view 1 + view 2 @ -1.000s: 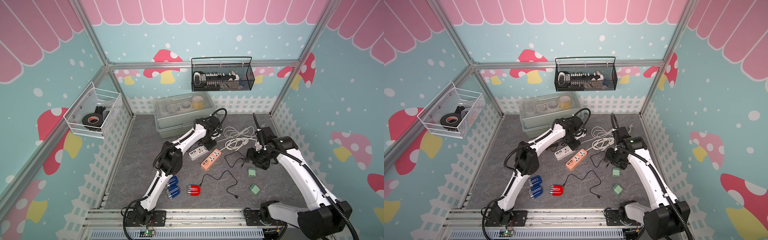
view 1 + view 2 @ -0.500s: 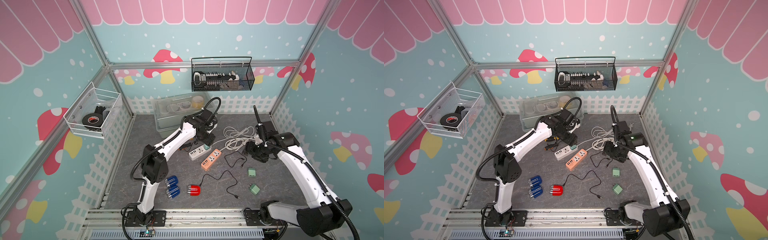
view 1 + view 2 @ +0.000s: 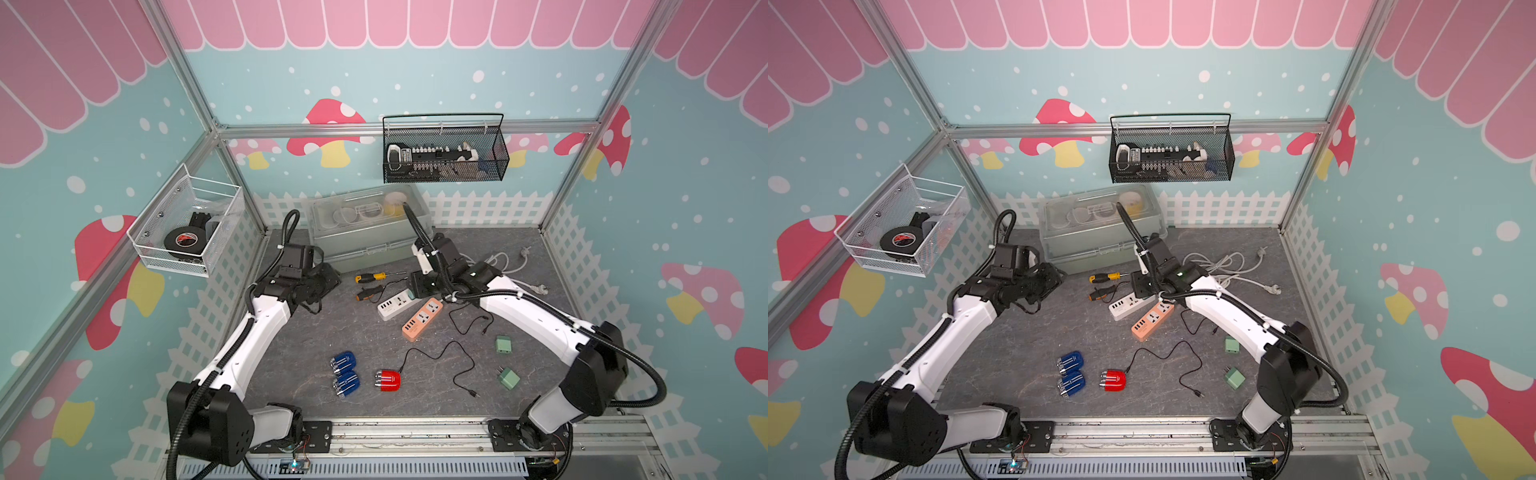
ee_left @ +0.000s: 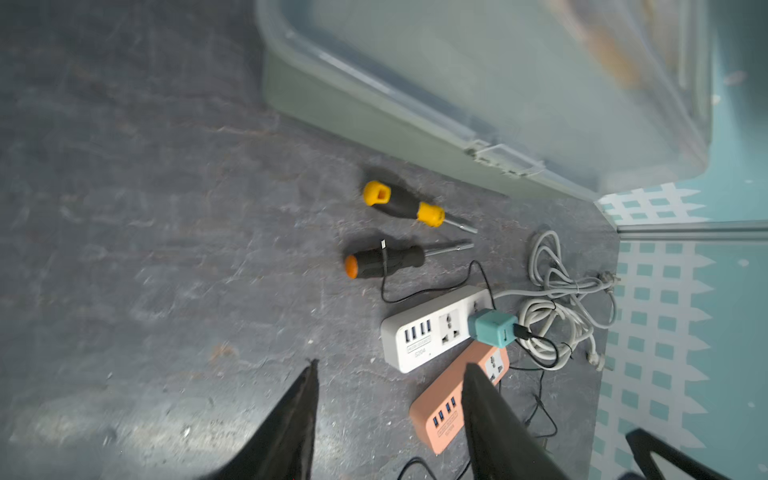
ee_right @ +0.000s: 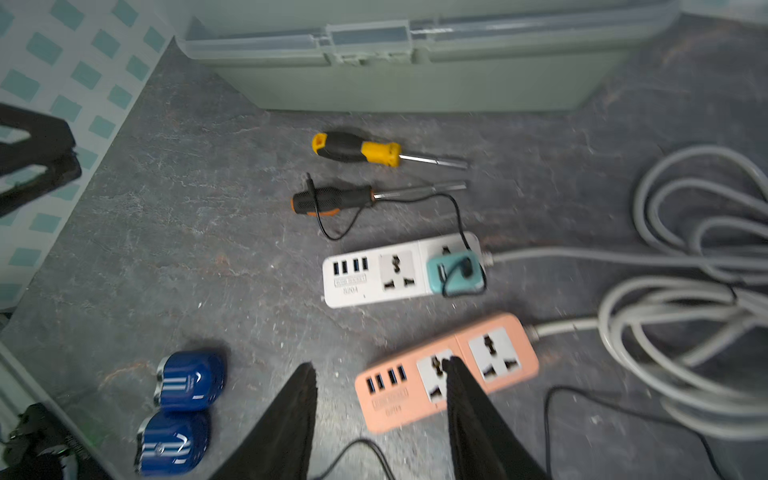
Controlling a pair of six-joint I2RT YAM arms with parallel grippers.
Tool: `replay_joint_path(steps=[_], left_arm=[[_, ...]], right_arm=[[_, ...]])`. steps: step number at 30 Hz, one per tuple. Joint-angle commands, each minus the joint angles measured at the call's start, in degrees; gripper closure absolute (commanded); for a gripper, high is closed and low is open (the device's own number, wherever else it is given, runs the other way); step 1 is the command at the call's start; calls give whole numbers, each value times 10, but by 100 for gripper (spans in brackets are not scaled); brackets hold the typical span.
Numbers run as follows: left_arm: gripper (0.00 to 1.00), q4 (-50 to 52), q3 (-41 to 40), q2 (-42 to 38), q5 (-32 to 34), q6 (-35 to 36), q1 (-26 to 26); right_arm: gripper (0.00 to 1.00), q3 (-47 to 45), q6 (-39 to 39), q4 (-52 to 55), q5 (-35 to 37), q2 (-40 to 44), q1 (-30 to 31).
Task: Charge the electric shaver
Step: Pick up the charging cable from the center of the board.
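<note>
Black left tool [image 4: 391, 363] half-parted, empty, right tool [image 5: 380, 362] alike

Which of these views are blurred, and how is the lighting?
Left wrist view: motion-smeared, the storage box worst. Right wrist view: soft, grey cables streaked, white power strip fairly distinct. Both top views: sharp, evenly lit, no glare.

Bare grey tabletop [image 3: 307, 332] lies open at left; black-handled screwdrivers [image 3: 369, 278], white power strip [image 3: 392, 305], orange power strip [image 3: 422, 320] and coiled grey cable [image 3: 500, 264] crowd the far centre.
</note>
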State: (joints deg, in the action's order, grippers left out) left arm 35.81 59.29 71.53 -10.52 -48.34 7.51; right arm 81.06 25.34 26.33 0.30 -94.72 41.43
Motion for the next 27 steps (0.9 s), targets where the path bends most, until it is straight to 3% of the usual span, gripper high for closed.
replay_joint_path(steps=[1,6,13,27], left_arm=[[48,-21,-52,-46,-43,-123,-28],[49,33,-87,-99,-55,-166,-47],[49,39,-137,-162,-75,-216,-56],[49,56,-136,-180,-100,-202,-57]], right_arm=[[56,19,-80,-162,-6,-51,7],[59,17,-123,-265,-33,-124,18],[59,75,-153,-264,-25,-229,38],[58,140,-175,-226,2,-314,58]])
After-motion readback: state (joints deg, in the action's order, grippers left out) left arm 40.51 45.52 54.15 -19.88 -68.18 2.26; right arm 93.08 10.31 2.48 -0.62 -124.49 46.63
